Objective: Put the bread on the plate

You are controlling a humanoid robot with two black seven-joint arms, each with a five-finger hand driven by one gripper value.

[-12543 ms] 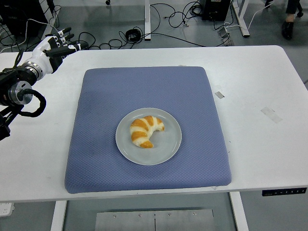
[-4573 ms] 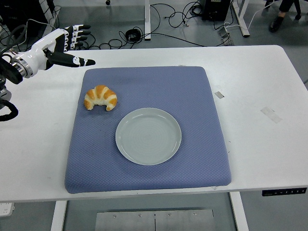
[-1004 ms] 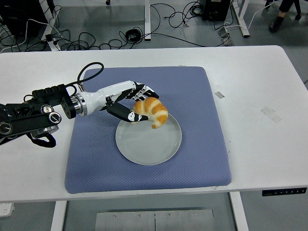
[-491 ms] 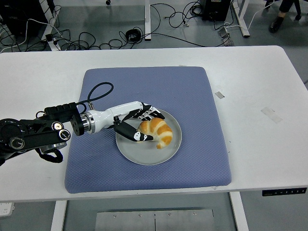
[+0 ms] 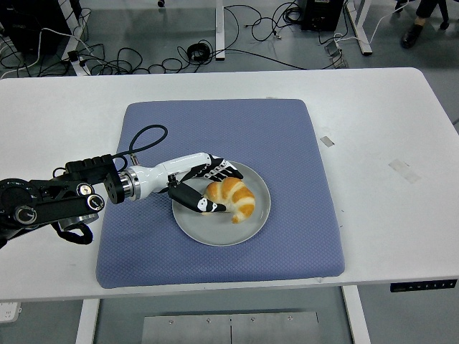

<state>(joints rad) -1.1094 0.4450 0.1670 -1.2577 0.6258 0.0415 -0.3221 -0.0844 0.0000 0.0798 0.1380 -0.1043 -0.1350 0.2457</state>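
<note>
A golden croissant (image 5: 234, 198) lies on the round grey plate (image 5: 229, 229) in the middle of the blue mat (image 5: 215, 129). My left hand (image 5: 204, 186) reaches in from the left over the plate's left side. Its fingers are curled around the croissant's left end, thumb below and fingers above. The right arm is out of the picture.
The blue mat lies on the white table (image 5: 373, 115). Small tape pieces (image 5: 404, 170) stick to the table at the right. Cables and table legs show on the floor beyond the far edge.
My left hand carried the croissant from above the plate's upper edge down onto the plate. In the last half second it barely moved and still holds the bread.
</note>
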